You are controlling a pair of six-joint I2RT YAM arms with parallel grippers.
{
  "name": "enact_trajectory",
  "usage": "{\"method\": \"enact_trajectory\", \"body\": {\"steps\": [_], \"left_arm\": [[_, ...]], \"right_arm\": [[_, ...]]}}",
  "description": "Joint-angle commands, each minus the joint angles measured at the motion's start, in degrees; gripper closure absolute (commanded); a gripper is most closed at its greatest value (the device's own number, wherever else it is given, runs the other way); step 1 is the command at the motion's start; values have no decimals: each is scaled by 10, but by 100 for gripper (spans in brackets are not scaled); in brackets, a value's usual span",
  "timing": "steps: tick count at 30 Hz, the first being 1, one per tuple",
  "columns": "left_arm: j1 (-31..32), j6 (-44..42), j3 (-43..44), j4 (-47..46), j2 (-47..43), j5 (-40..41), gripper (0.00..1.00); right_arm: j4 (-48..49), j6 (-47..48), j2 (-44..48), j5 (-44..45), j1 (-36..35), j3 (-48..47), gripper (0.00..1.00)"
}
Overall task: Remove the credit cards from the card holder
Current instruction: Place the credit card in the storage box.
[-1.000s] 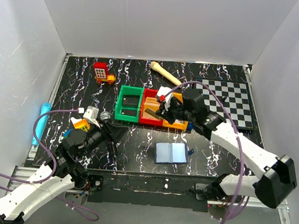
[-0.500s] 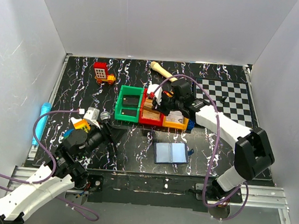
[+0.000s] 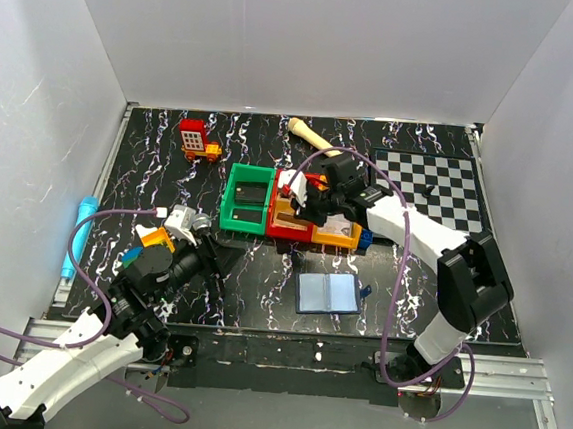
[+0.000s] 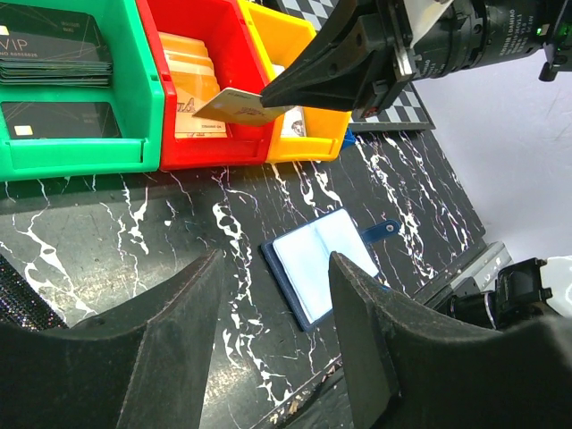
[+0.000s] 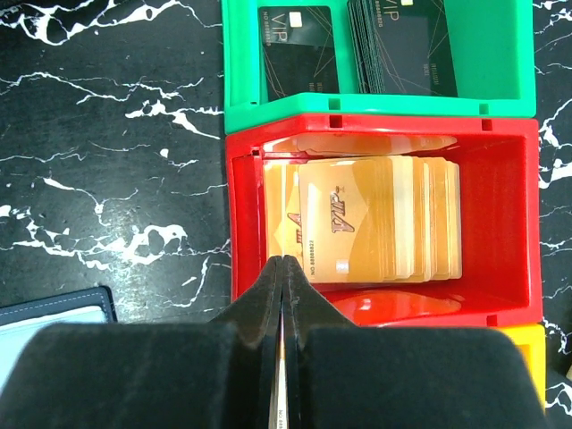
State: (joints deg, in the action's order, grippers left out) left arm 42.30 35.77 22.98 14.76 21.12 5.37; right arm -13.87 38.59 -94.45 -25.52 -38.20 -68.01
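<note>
The card holder (image 3: 328,293) lies open on the black marble table, blue-grey inside up, also in the left wrist view (image 4: 326,273). My right gripper (image 3: 303,202) hovers over the red bin (image 3: 289,213) and is shut on a gold credit card (image 4: 234,105), seen edge-on between the fingers (image 5: 281,399). A stack of gold cards (image 5: 380,231) lies in that red bin (image 5: 517,223). My left gripper (image 4: 275,259) stands open and empty, high over the table left of the card holder.
A green bin (image 3: 247,199) with black cards sits left of the red one, a yellow bin (image 3: 337,234) right of it. A checkerboard (image 3: 439,191), a bone-shaped piece (image 3: 313,137), a red-and-yellow toy (image 3: 199,141), a blue tube (image 3: 78,234).
The right arm has swung left with the card, bringing its gripper from the yellow bin over the red bin. The left arm has barely moved.
</note>
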Motion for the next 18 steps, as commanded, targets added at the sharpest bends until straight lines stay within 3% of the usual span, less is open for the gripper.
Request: {"method": "enact_trajectory", "body": {"steps": [1,7,18], "left_arm": [[-3,-5,5,-2,0,0,50],[-3,-3,2,-3,6,-1,50],[-3,0,-3,-7,15,-10,50]], "right_arm": [[-13,24,-25,-2,3,-34,99],[1,29,-49,1,4,-48,99],[-85,74,-98,-18,2,-100,99]]}}
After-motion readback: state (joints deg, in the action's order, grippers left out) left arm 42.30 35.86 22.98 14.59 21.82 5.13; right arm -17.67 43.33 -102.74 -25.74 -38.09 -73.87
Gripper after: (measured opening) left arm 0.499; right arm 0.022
